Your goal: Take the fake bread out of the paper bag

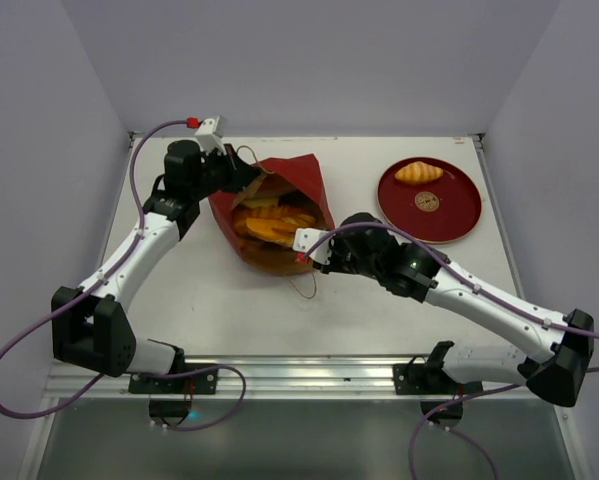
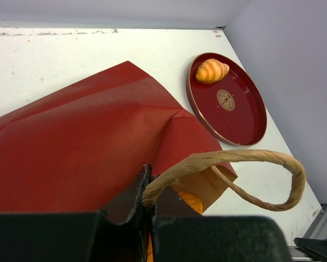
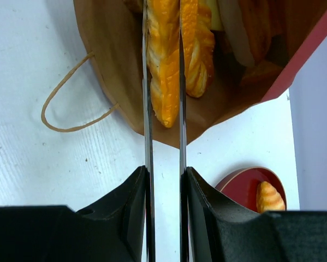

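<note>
The red paper bag [image 1: 291, 178] lies on its side mid-table, its mouth facing my right arm. Several glossy orange pieces of fake bread [image 1: 269, 228] lie in its brown inside. My left gripper [image 1: 241, 170] is at the bag's far corner, shut on the rim where a twisted brown handle [image 2: 234, 158] joins it. My right gripper [image 1: 299, 242] reaches into the mouth. In the right wrist view its two thin fingers [image 3: 147, 82] are closed on the sides of a long braided loaf [image 3: 164, 71]; a second loaf [image 3: 198, 60] lies beside it.
A round dark-red plate [image 1: 449, 215] sits at the back right with one croissant [image 1: 419, 172] on it. The bag's other handle loop [image 3: 65, 103] lies on the white table by the mouth. Grey walls close in the left, back and right sides.
</note>
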Motion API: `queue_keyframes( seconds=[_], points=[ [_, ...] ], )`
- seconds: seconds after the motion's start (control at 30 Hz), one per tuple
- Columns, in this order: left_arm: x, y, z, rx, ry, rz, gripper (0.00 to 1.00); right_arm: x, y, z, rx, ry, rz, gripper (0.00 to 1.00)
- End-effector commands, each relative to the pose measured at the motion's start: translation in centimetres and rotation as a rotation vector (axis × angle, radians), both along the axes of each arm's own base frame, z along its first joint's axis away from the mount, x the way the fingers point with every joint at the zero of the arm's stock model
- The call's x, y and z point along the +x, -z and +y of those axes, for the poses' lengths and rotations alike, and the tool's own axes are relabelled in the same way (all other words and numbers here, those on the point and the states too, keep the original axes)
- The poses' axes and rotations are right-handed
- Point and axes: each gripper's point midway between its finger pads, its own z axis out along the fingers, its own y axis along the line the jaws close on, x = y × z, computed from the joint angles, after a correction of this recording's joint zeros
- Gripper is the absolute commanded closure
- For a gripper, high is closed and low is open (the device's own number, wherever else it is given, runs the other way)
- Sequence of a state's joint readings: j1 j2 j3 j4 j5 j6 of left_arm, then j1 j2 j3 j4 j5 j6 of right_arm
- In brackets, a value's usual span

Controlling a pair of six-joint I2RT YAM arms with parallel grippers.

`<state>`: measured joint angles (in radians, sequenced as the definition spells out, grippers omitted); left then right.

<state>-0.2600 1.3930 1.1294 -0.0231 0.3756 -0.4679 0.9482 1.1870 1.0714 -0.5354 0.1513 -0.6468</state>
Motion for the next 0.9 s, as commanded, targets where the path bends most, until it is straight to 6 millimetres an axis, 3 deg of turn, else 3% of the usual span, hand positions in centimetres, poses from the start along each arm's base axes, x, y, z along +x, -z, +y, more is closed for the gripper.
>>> queue_keyframes(
  seconds=[0.0, 0.17, 0.37, 0.57, 0.87],
  points=[
    [0.2, -1.3, 0.3, -0.007, -0.002, -0.026, 1.0, -0.8, -1.3, 0.2, 0.069, -0.042, 0.005, 1.0],
    [0.2, -1.3, 0.2, -0.013, 0.001, -0.02, 1.0, -1.8, -1.4, 0.3, 0.09, -0.085, 0.048, 1.0],
    [0.5, -1.4, 0.2, -0.015, -0.006, -0.015, 1.0, -3.8, -2.9, 0.6, 0.14, -0.162, 0.108, 1.0],
    [0.5, -1.0, 0.3, -0.01, -0.009, 0.0, 1.0, -4.4, -4.4, -0.5, 0.176, -0.155, 0.109, 1.0],
    [0.4, -0.7, 0.4, -0.008, -0.014, 0.012, 1.0, -4.9, -8.5, -2.0, 0.243, -0.141, 0.065, 1.0]
  ],
)
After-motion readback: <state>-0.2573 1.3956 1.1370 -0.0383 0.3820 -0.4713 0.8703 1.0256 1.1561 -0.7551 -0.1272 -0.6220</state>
